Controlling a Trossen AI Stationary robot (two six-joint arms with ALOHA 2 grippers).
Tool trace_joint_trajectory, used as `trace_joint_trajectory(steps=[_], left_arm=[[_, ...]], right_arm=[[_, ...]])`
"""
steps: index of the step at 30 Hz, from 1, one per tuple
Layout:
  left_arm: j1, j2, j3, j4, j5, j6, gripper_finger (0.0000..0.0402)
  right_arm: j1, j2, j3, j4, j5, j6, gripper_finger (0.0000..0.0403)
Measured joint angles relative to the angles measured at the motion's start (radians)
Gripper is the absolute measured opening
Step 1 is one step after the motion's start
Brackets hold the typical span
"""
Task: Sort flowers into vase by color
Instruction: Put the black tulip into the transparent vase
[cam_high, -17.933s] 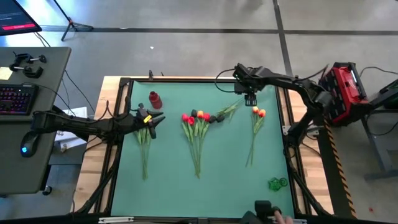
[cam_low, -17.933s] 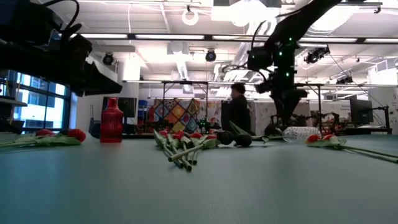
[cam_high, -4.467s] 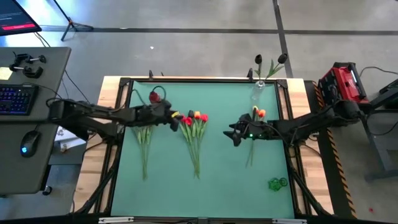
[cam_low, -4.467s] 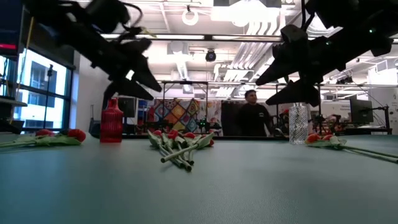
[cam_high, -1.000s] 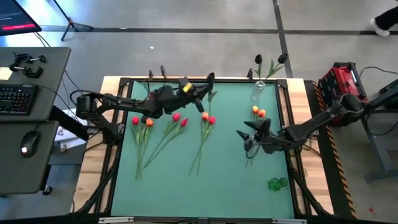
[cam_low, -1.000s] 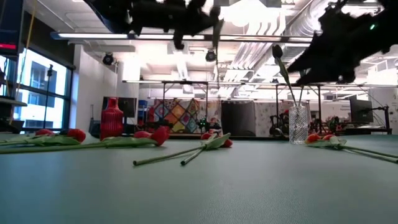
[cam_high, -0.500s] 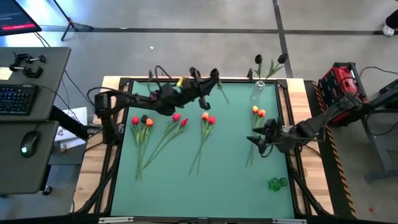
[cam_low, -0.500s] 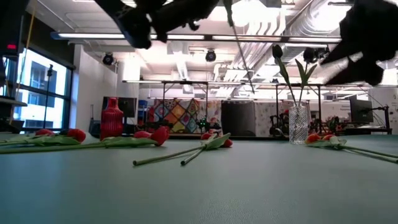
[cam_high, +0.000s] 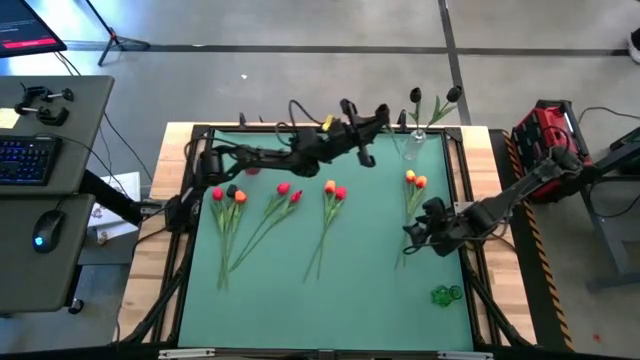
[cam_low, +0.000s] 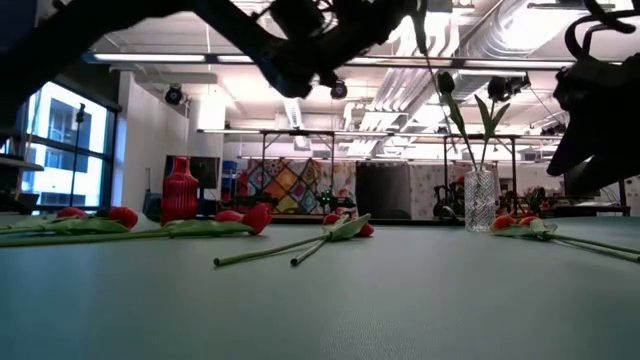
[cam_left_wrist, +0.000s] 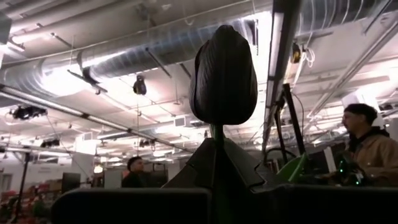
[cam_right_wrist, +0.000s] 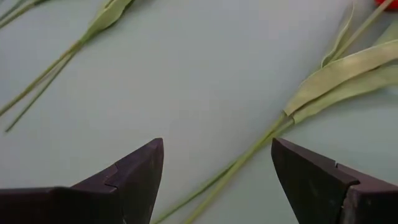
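Left arm reaches across the back of the green surface (cam_high: 330, 300) toward one o'clock. Its pincer (cam_high: 372, 122) is clamped on the stem of a near-black tulip (cam_left_wrist: 222, 74), whose dark head stands upright just past the fingers in the left wrist view. The pincer sits just beside the clear vase (cam_high: 414, 146), on its nine o'clock side.

The clear vase stands at the back edge, at about one o'clock, and holds two dark tulips (cam_high: 432, 97) with green leaves. A red vase (cam_low: 180, 193) shows at the back left in the low view; in the high view the left arm covers most of it.

Flowers lying on the surface, heads toward twelve o'clock:
- a red and orange bunch (cam_high: 228, 197) at ten o'clock;
- a red pair (cam_high: 287, 191) beside it;
- an orange and red pair (cam_high: 334, 190) near centre;
- an orange pair (cam_high: 415, 181) at two o'clock.

Right arm waits at three o'clock. Its pincer (cam_right_wrist: 216, 167) is spread wide, hovering over the green stems (cam_right_wrist: 261, 140) of the orange pair without touching them.

A small green object (cam_high: 446, 295) lies at four o'clock.
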Motion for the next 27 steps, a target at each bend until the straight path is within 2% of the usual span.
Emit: trace_joint_trajectory(steps=[4,10,15,19,23,27], left_arm=[[0.015,0.072,0.112,-0.039,0.062,-0.056,0.0],[0.023,0.045,0.095,-0.171,0.174,-0.144,0.0],[0.023,-0.014,0.084,-0.34,0.301,-0.225,0.0],[0.015,-0.03,0.083,-0.385,0.472,-0.279,0.0],[0.003,-0.032,0.083,-0.368,0.631,-0.307,0.0],[-0.015,-0.027,0.083,-0.386,0.735,-0.296,0.0]], right_arm=[[0.0,0.039,0.0,0.028,0.011,0.009,0.0287],[0.004,0.049,0.0,0.042,0.195,-0.007,0.0286],[0.033,0.004,0.049,0.02,0.375,-0.137,0.0265],[0.048,-0.041,0.143,0.012,0.476,-0.35,0.023],[0.05,-0.059,0.249,0.03,0.498,-0.603,0.0202],[0.05,-0.059,0.332,0.101,0.49,-0.832,0.0189]])
